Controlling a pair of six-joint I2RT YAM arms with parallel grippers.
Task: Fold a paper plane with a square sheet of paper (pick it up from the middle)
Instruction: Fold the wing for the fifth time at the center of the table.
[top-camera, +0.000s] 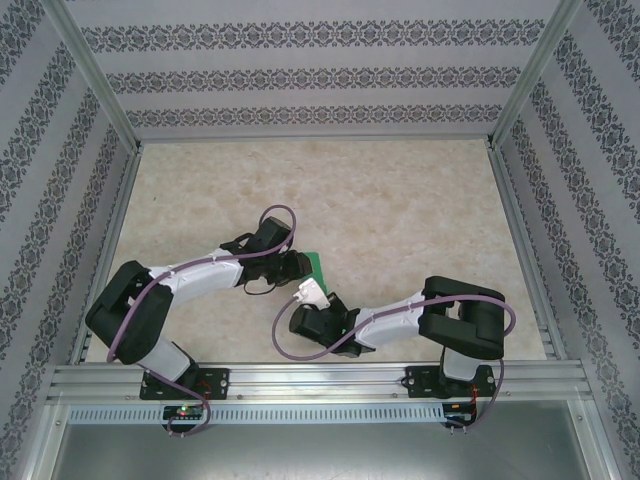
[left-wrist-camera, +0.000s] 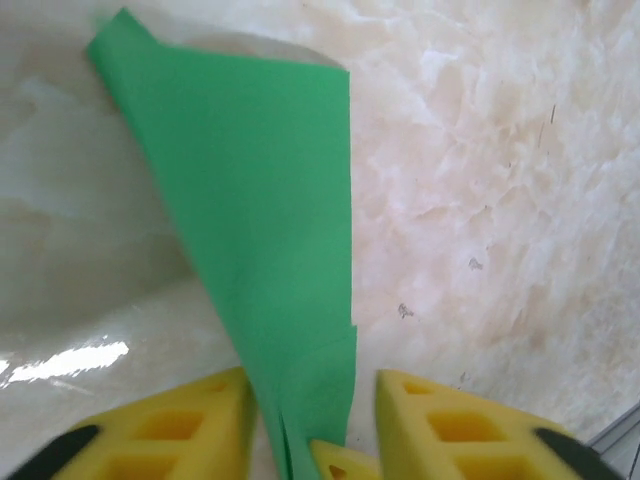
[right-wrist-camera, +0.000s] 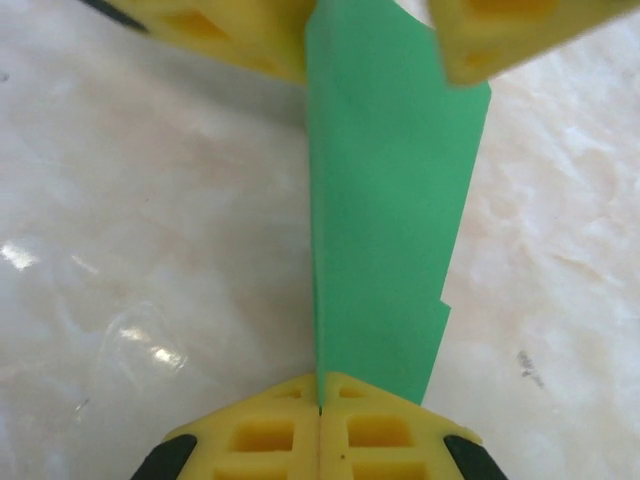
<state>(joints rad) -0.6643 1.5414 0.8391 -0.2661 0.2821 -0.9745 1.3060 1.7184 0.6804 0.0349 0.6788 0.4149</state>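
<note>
The paper plane (left-wrist-camera: 270, 200) is held over the near half of the desk (top-camera: 400, 200), roughly midway between its left and right edges, right where the two arms meet. The right pincer (right-wrist-camera: 320, 402) is clamped tight on one end, with its yellow pads pressed together and the green paper pinched in the seam. The left pincer (left-wrist-camera: 310, 405) is spread apart further along, straddling the paper. Its fingers (left-wrist-camera: 170, 430) aren't squeezing it, and there's a visible gap on one side. The folded paper narrows to a point.
</note>
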